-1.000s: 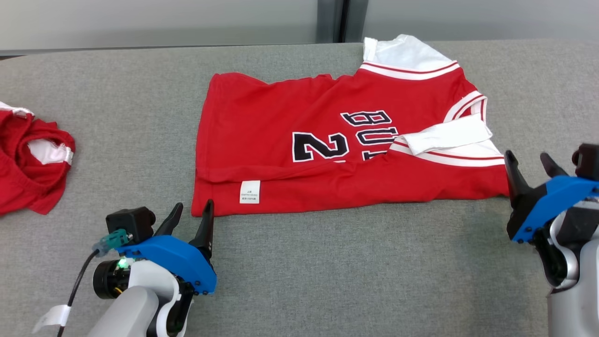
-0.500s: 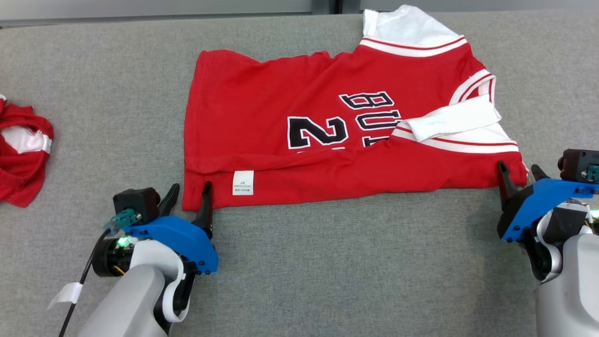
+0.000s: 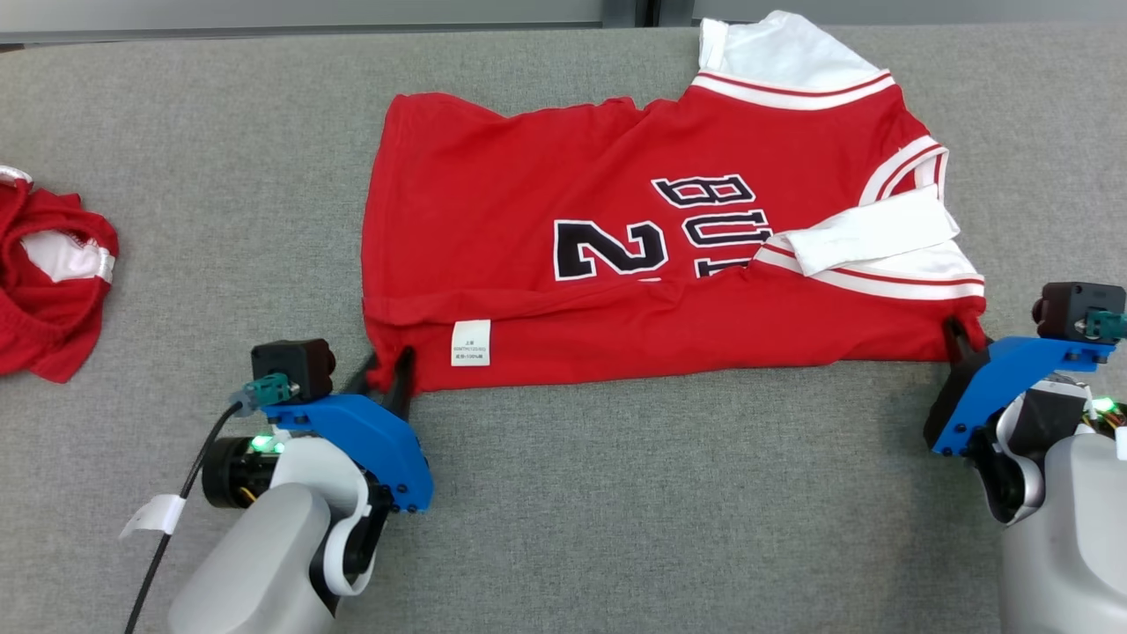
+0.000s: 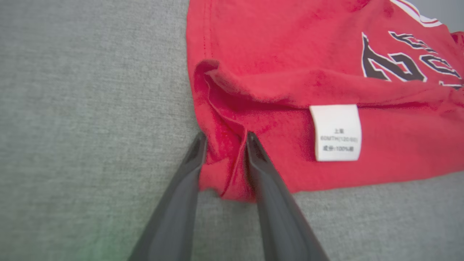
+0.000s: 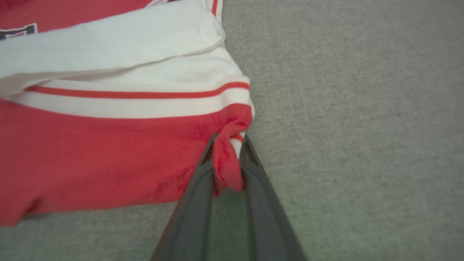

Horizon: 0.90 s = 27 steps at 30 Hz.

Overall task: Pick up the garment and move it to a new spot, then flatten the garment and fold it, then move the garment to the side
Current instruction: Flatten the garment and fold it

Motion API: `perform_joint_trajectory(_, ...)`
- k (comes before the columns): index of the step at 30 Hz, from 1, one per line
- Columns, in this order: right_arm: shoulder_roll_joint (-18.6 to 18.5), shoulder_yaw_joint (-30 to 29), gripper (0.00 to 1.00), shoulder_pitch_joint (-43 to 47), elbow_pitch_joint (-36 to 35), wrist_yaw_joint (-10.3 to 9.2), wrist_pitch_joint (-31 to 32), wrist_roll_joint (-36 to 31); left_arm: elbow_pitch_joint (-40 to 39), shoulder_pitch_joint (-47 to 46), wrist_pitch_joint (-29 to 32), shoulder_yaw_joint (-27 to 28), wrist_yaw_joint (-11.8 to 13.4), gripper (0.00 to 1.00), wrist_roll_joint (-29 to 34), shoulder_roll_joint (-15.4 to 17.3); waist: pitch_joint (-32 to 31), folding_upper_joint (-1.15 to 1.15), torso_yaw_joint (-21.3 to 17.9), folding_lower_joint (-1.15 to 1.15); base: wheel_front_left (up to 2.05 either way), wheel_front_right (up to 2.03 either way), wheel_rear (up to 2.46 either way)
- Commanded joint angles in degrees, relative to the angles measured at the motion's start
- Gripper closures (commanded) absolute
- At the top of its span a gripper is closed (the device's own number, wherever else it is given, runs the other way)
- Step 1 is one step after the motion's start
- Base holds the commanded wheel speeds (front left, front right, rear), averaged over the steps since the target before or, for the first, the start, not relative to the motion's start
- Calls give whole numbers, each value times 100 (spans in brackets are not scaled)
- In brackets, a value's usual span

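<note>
The garment [image 3: 616,211] is a red jersey with black lettering and white sleeves, lying folded lengthwise on the grey table [image 3: 660,528]. My left gripper [image 3: 387,365] is at its near left corner, beside the white care label [image 3: 470,342]. In the left wrist view, that gripper [image 4: 224,139] is closing on a bunched fold of the red cloth [image 4: 290,72]. My right gripper [image 3: 964,339] is at the near right corner below the white sleeve. In the right wrist view, that gripper [image 5: 227,141] pinches a tuft of the hem [image 5: 108,145].
A second red and white garment [image 3: 48,282] lies crumpled at the table's far left. Bare grey cloth surface runs along the near side between my two arms. The table's far edge [image 3: 264,35] meets a pale wall.
Both grippers moved down to the garment's near corners and are closing on the cloth, which now bunches at each corner. The head camera has also shifted.
</note>
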Motion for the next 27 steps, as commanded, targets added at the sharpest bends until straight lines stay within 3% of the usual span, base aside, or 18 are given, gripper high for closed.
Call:
perform_joint_trajectory(1,58,19,100,178,185,-4,40,8,210,345,221,-193,-67,100,-81,-157,-27,2,-6,1,0,0,0)
perform_joint_trajectory(13,22,25,100,786,-755,-3,-205,307,-262,682,-297,227,46,100,-271,198,-635,2,-12,1,0,0,0)
perform_joint_trajectory(27,11,231,100,2639,-2336,-7,490,1101,-1608,2101,173,391,784,100,-639,753,-1018,2,-41,1,0,0,0)
